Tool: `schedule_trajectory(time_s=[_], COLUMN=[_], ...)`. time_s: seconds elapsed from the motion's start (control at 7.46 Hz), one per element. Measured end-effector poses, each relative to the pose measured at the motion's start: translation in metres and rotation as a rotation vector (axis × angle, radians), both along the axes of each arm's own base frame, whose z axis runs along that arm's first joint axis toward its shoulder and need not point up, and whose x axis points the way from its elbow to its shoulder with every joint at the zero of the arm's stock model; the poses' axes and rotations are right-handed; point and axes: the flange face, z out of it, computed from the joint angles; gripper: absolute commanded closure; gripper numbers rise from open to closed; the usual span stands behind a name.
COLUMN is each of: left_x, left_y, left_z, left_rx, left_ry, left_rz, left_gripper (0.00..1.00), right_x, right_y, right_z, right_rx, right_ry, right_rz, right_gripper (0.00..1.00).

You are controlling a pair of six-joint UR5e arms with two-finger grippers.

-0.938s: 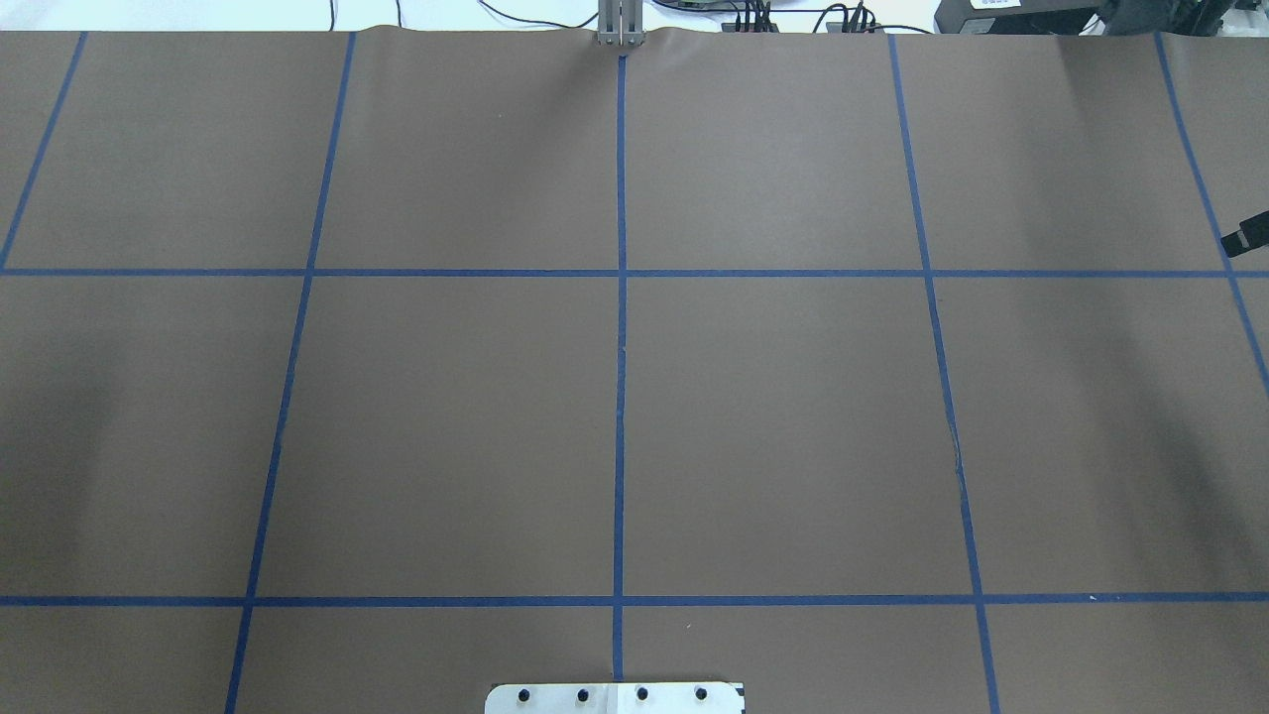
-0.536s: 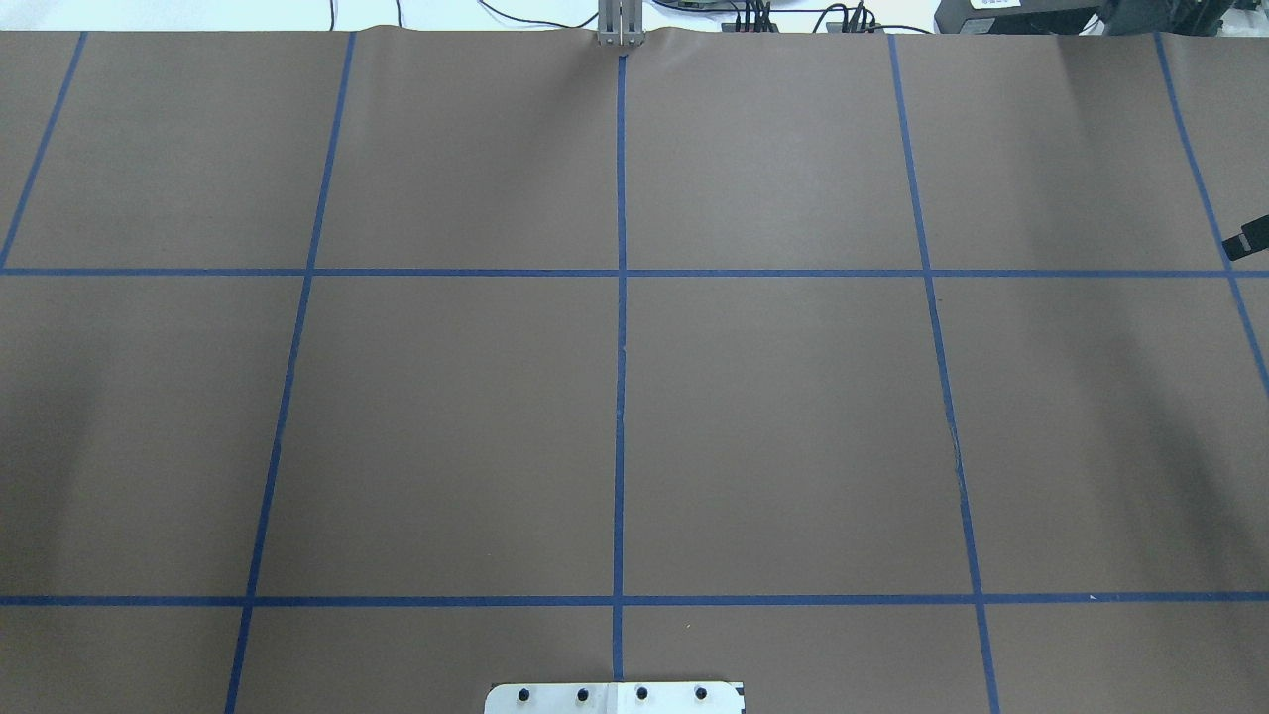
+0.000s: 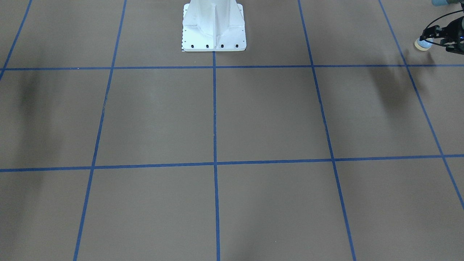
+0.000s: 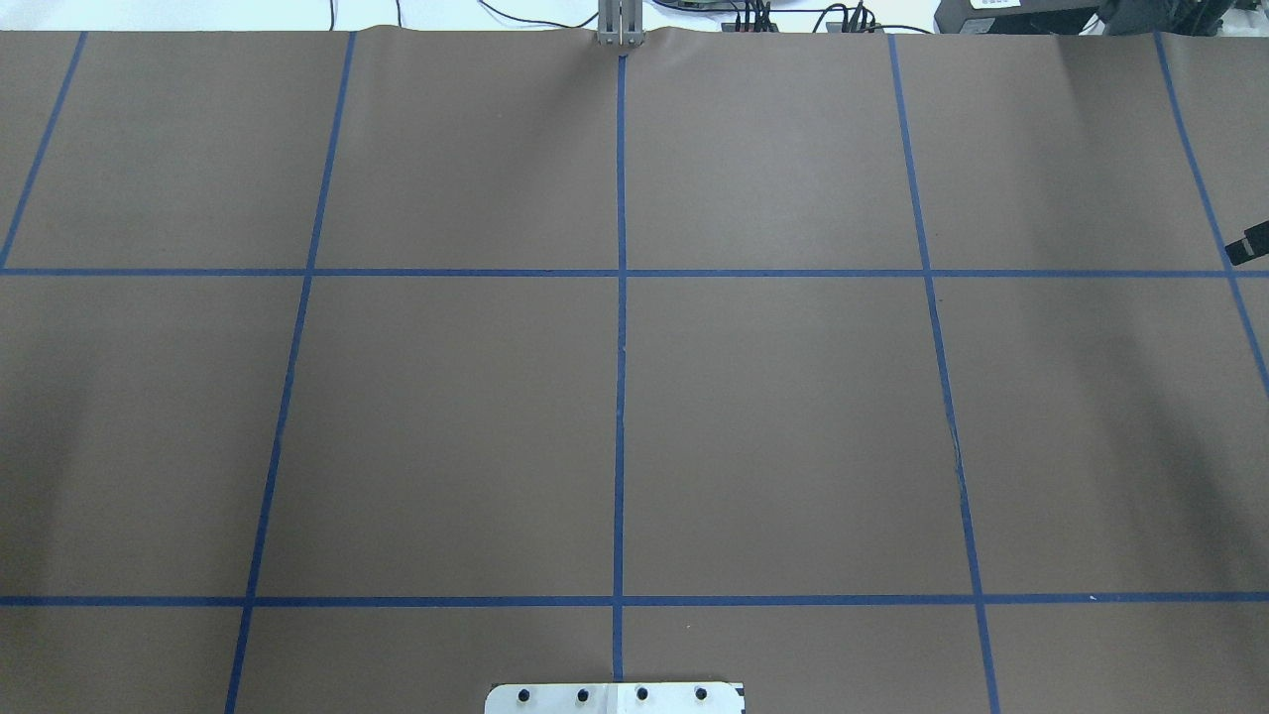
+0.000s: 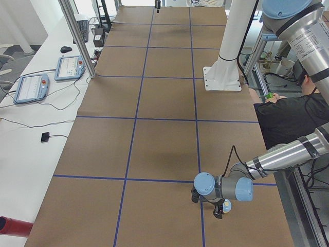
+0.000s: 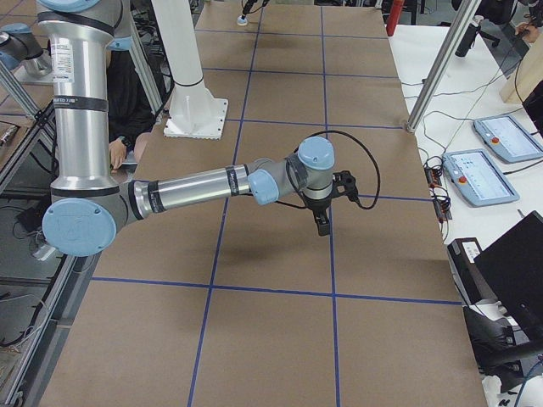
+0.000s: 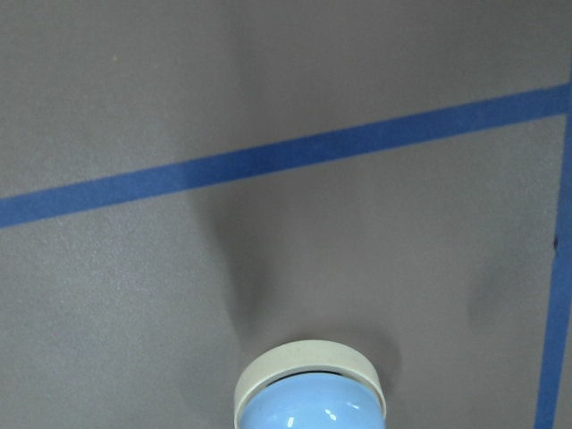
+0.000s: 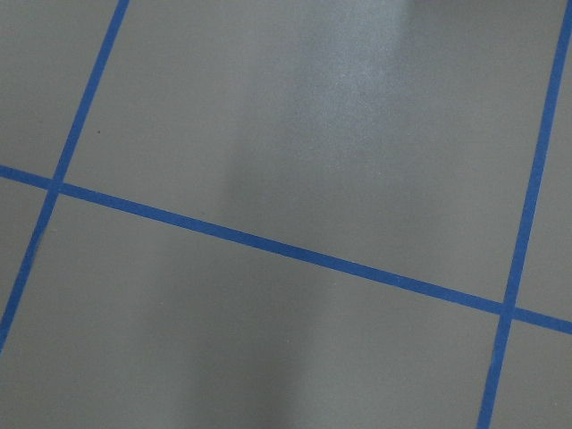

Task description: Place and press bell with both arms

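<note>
The light blue bell (image 3: pixel 421 44) with its cream base sits by my left gripper (image 3: pixel 430 37) at the table's far left end, near the robot's side. The fingers are open, and it seems to stand on the brown paper. It also shows in the exterior left view (image 5: pixel 226 206) and at the bottom of the left wrist view (image 7: pixel 310 393), where no fingers show. Only the black tip of my right gripper (image 4: pixel 1249 241) shows at the overhead view's right edge. In the exterior right view (image 6: pixel 322 225) it points down, fingers apart, empty.
The white pedestal (image 3: pixel 214 25) stands at the robot's side of the table, which is covered in brown paper with a blue tape grid. Tablets (image 5: pixel 31 87) and cables lie along the operators' side. A person in black (image 5: pixel 288 121) sits behind the robot.
My right gripper's tip has slid a little further toward the overhead view's right edge. Nothing else has visibly changed.
</note>
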Motion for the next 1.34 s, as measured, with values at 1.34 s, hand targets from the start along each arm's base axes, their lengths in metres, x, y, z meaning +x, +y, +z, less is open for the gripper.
schedule_trajectory(time_s=[1.34], left_x=[0.027], left_y=[-0.006], left_z=[0.016], left_rx=[-0.046], left_ry=[-0.082], left_rz=[0.067], left_gripper=[0.0], right_x=[0.001], right_y=[0.004], right_z=[0.004], right_rx=[-0.008], right_ry=[0.001], right_rz=[-0.001], right_gripper=[0.0])
